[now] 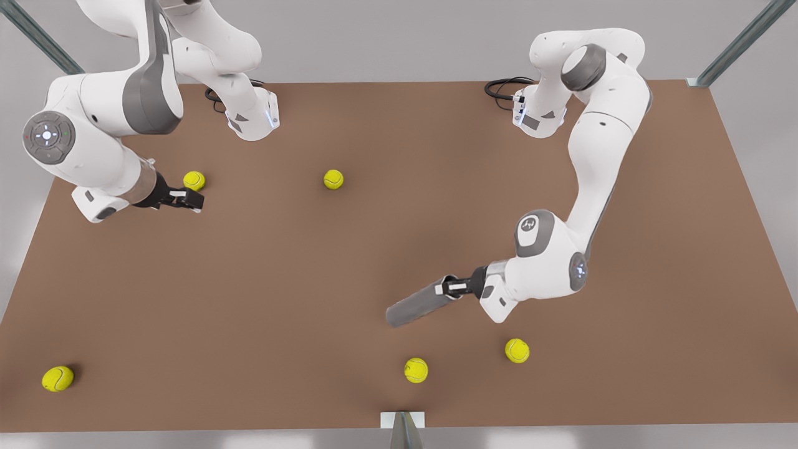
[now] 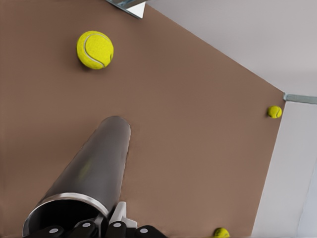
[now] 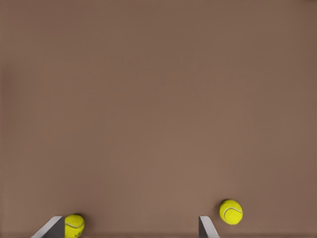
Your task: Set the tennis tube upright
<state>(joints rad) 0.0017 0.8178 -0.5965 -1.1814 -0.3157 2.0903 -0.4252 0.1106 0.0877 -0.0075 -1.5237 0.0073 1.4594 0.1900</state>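
The left claw [image 1: 450,287] is clamped on the lighter-rimmed end of the tennis tube [image 1: 416,305] — a smooth grey metallic cylinder slanting over the matte brown tabletop [image 1: 299,262], its open mouth partly cut off in the left wrist view. The right claw [image 1: 193,201], fingers parted and empty, hovers beside a fuzzy yellow ball [image 1: 194,180].

Simulated robot lab: bare brown table [image 1: 299,280], grey frame.

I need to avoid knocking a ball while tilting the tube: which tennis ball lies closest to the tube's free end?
The tennis ball nearest the front edge's bracket lies closest to the tennis tube's free end. The left claw grips the other end; the remaining balls sit farther off.
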